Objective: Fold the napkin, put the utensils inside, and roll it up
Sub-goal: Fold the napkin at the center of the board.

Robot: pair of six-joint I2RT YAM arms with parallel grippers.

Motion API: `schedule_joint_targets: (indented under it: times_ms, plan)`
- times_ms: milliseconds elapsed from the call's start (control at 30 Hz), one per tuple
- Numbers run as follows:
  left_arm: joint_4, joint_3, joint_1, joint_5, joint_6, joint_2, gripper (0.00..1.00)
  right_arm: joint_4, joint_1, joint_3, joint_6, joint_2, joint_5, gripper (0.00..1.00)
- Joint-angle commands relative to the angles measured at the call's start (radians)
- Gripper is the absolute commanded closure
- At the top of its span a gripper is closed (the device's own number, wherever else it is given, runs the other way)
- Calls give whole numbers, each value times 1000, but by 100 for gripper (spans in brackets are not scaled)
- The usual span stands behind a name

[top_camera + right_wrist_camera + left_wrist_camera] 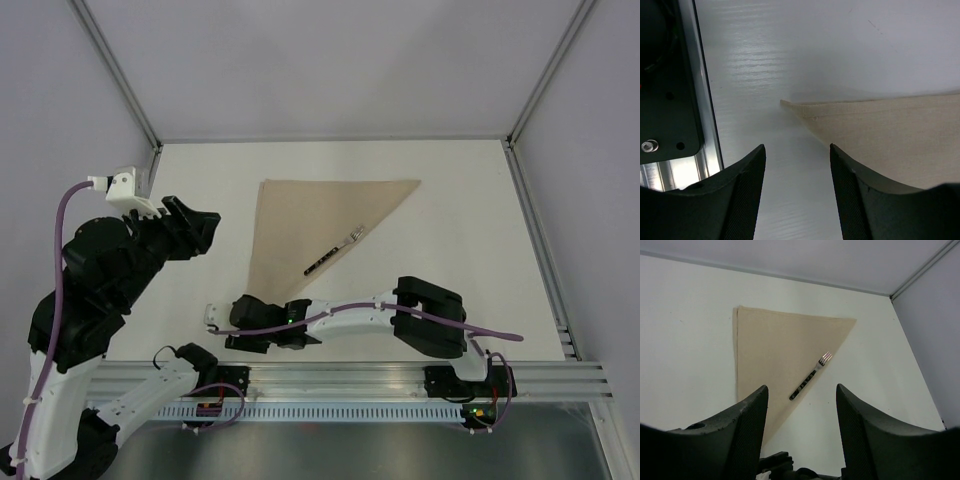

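Observation:
The tan napkin point(310, 220) lies flat on the white table, folded into a triangle with its long edge facing right and near. A fork point(335, 251) with a dark handle lies along that long edge, tines toward the far right. My left gripper point(198, 226) is open and empty, raised left of the napkin. Its view shows the napkin point(775, 345) and fork point(810, 376) beyond the gripper point(801, 386). My right gripper point(252, 318) is open and empty, pointing down at the napkin's near corner. In its view point(797, 146) that corner point(790, 105) lies just ahead.
An aluminium rail point(350, 375) runs along the table's near edge and shows at the left of the right wrist view point(705, 125). Another rail point(545, 260) borders the table's right side. Grey walls close the back and sides.

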Motion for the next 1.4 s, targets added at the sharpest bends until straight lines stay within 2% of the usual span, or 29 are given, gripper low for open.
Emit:
schedule_joint_targets:
  times_ms: [0,367,533,733,933,1033,1367]
  plan:
    - [-13,-5,-1,-27,-31,1,39,66,11,60,-19,47,69,40]
    - [-13,-31,-1,-35,-25,-2,40,123,16,60,-56,110,118,39]
    - [-11,-42,-1,-32,-23,-4,40,123,16,62,-77,132,133,43]
    - [-10,-56,-1,-32,-22,-7,40,116,16,73,-85,153,138,63]
    - [-4,-64,-1,-33,-20,-10,40,103,16,85,-88,144,141,77]
    - [4,-62,-1,-30,-16,-7,40,100,14,92,-88,126,147,81]
    - [21,-62,-1,-13,0,2,39,59,-18,135,-59,54,158,84]
